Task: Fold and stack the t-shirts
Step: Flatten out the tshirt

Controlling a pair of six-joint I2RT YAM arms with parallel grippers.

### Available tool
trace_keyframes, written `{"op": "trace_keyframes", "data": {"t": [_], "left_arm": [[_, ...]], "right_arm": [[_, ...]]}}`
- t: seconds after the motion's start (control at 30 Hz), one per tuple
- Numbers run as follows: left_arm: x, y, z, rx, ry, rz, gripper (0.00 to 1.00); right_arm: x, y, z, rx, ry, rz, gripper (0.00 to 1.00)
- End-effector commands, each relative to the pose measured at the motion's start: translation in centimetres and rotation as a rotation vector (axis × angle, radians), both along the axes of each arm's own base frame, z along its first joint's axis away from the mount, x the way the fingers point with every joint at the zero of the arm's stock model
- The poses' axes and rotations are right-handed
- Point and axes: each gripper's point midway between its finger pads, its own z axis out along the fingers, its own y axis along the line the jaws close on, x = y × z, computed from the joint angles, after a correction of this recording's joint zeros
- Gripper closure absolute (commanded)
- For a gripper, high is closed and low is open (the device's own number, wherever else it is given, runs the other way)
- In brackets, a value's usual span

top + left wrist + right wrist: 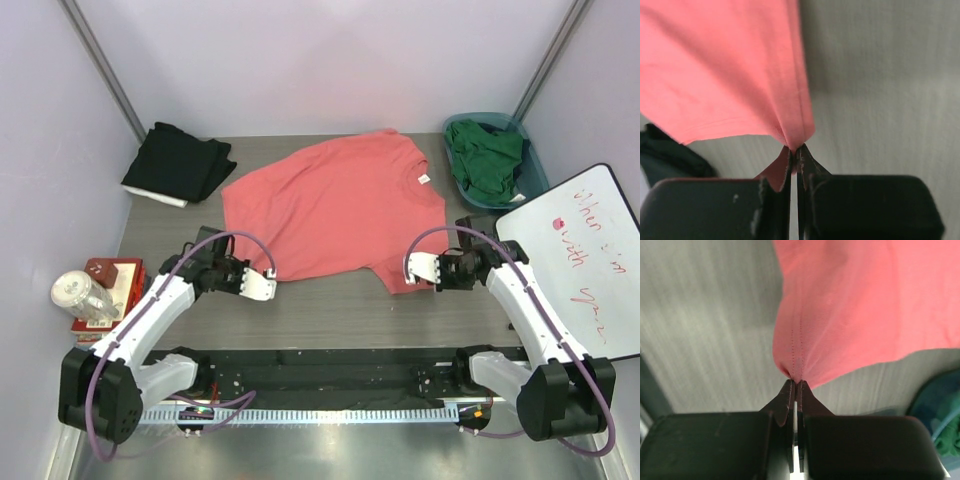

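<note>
A grey wood-grain tabletop (340, 310) is seen. A coral-pink t-shirt (335, 210) is spread flat across its middle, with the collar turned toward the right edge and a small white tag (424, 180) showing there. A black t-shirt (180, 162) is laid in a folded heap at the far left corner. A teal plastic basket (536, 172) is set at the far right corner, with a dark green t-shirt (487, 160) bundled inside. A whiteboard (585, 260) marked in red is placed along the right edge. By the left edge, a clear jar (82, 295) is set on top of a red box (115, 278).
</note>
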Motion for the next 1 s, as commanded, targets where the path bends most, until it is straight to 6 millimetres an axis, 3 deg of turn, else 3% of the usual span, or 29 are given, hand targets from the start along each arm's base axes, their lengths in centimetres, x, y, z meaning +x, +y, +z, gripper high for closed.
{"op": "trace_keyframes", "data": {"t": [0.0,0.43,0.6,0.67,0.73,0.83,0.87,0.93,0.97], "left_arm": [[-5.8,1.3,-0.8,0.058,0.219,-0.106,1.0],[-11.4,3.5,-2.8,0.15,0.414,-0.181,1.0],[-11.9,3.7,-3.0,0.16,0.441,-0.187,1.0],[-11.3,3.4,-2.6,0.141,0.43,-0.16,1.0],[-9.3,2.8,-1.4,0.108,0.364,-0.11,1.0],[-3.7,1.4,2.4,0.017,0.158,-0.005,1.0],[-0.6,0.9,4.3,-0.032,0.049,0.061,1.0],[3.9,0.5,8.6,-0.083,-0.134,0.126,1.0],[7.3,0.8,11.7,-0.117,-0.288,0.209,1.0]], "right_arm": [[-3.8,-1.1,-0.7,-0.087,0.105,0.116,0.99],[-8.1,-3.6,-1.6,-0.209,0.199,0.154,0.99],[-9.3,-4.4,-1.4,-0.243,0.222,0.168,0.99],[-8.7,-3.8,-0.9,-0.203,0.201,0.136,0.99],[-6.5,-3.3,0.8,-0.162,0.117,0.08,0.99],[-0.3,-2.4,4.8,-0.077,-0.149,-0.045,0.99],[3.1,-2.0,7.5,-0.031,-0.309,-0.1,0.99],[7.2,-2.1,10.6,0.0,-0.489,-0.154,0.99],[10.6,-2.2,14.6,0.024,-0.687,-0.178,0.99]]}}
